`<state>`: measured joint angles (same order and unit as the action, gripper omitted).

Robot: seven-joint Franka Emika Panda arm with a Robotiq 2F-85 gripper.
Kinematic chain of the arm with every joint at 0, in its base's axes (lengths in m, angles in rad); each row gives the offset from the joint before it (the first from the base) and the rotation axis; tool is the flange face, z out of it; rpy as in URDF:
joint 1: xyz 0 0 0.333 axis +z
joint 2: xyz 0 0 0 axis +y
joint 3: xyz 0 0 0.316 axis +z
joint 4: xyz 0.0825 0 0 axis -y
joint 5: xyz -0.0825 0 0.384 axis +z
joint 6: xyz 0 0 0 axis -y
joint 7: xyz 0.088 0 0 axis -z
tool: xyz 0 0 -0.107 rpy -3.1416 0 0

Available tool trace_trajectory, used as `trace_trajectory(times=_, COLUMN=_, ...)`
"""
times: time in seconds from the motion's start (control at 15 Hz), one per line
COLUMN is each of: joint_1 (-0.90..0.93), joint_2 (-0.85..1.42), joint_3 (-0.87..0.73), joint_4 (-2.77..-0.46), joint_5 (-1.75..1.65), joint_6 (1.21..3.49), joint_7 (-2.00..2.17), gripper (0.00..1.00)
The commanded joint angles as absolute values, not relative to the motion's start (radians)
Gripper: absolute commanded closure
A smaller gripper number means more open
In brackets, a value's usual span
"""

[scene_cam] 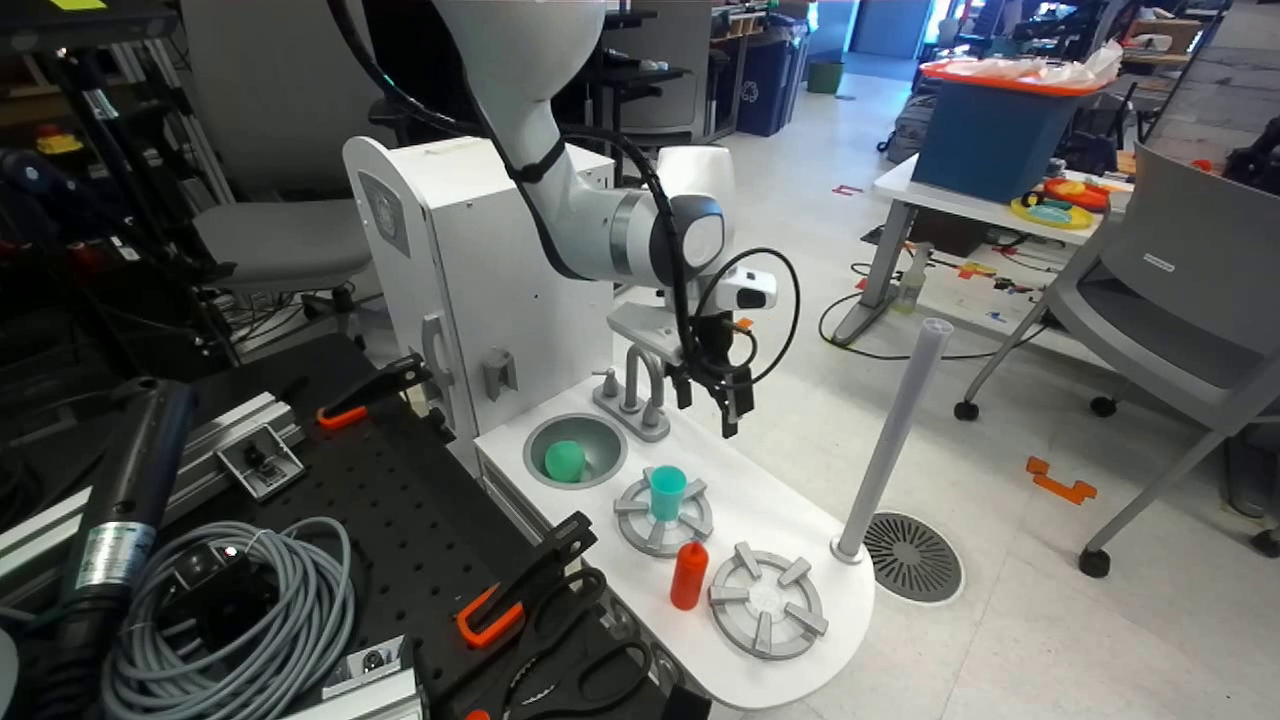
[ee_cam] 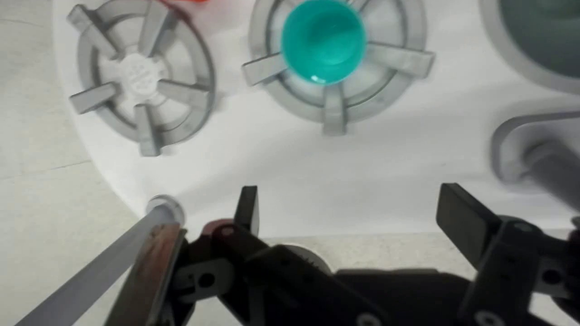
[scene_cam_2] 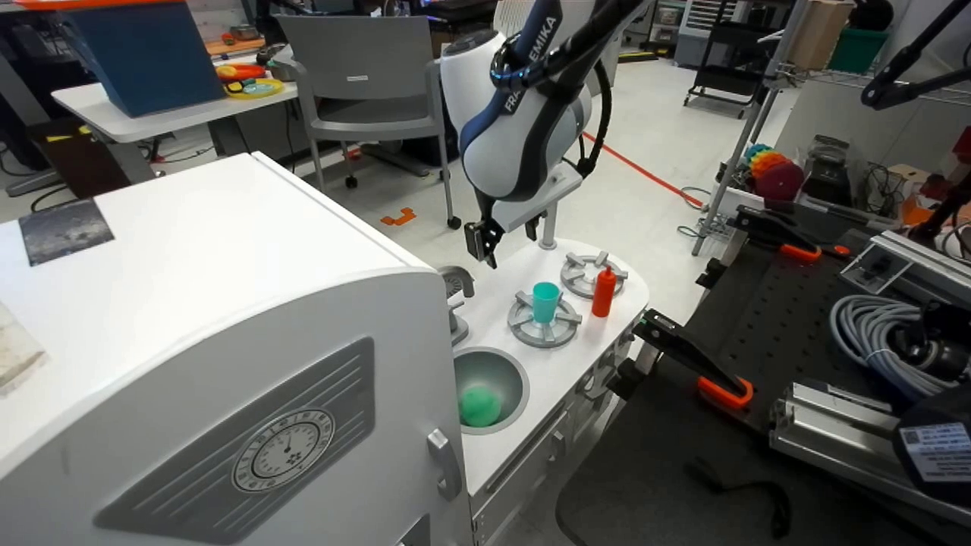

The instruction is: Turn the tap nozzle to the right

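The tap nozzle is the curved grey spout (scene_cam: 633, 380) of the toy faucet beside the sink. In an exterior view it arches along the faucet base toward the knob on the stove side. It also shows in an exterior view (scene_cam_2: 460, 282), partly hidden by the white cabinet. In the wrist view only part of the faucet base (ee_cam: 507, 154) shows at the right edge; the spout cannot be made out. My gripper (scene_cam: 708, 402) is open and empty, above the counter's back edge on the stove side of the faucet. It also shows in the other views (scene_cam_2: 510, 239) (ee_cam: 349, 199), apart from the faucet.
The sink (scene_cam: 612, 468) holds a green round item (scene_cam: 565, 461). A teal cup (ee_cam: 324, 43) stands on a burner. A red bottle (scene_cam: 689, 576) stands by the burners. A grey post (scene_cam: 893, 440) rises at the counter's end. A tall white cabinet (scene_cam: 530, 260) flanks the sink.
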<state>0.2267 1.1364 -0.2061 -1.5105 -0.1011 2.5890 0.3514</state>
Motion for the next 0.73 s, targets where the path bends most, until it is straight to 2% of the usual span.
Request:
trace_trajectory(times=0.0, joint_1=0.252, joint_2=1.115, joint_3=-0.292, joint_4=-1.499, joint_5=-0.135, joint_6=2.579, joint_7=0.404, gripper=0.0)
trace_trajectory(times=0.27, joint_1=0.148, joint_2=0.969, joint_3=-0.147, joint_4=-1.634, joint_5=-0.09, joint_6=2.462, joint_7=0.217, gripper=0.0)
trace_trajectory(times=0.33, joint_1=0.179, joint_2=1.077, joint_3=-0.203, joint_4=-1.522, joint_5=-0.118, joint_6=2.492, joint_7=0.303, gripper=0.0)
trace_trajectory(times=0.67, joint_1=0.173, joint_2=1.072, joint_3=-0.194, joint_4=-1.531, joint_5=-0.118, joint_6=2.489, joint_7=0.295, gripper=0.0)
